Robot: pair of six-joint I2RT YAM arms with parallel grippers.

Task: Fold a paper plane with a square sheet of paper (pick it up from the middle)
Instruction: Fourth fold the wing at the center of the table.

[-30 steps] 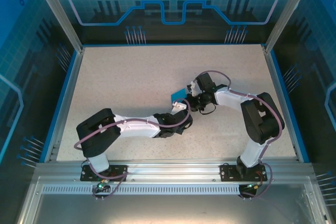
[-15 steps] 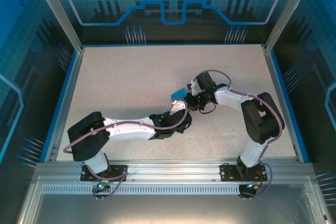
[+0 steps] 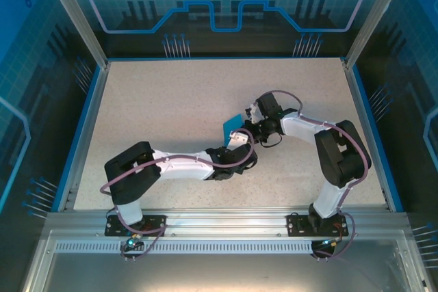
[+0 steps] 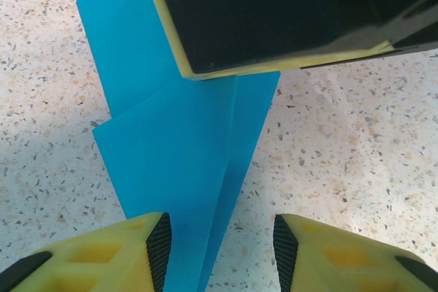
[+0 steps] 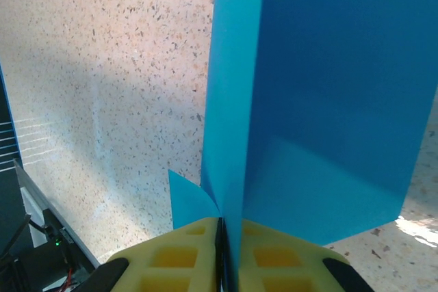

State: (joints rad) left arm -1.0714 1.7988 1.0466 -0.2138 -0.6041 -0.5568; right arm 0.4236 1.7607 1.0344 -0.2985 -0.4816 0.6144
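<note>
The top camera is looking down from high above the paper plane (image 3: 233, 126), on my side of it, taking in the whole table (image 3: 171, 100) around it. My left wrist camera is looking down from close above the paper plane, past my left gripper (image 4: 222, 251), onto its folded face. My right wrist camera is sitting closer to the paper plane, sighting over my right gripper (image 5: 220, 241) along its upright sheet. All three are sharing the paper plane and the speckled tabletop beside it.
</note>
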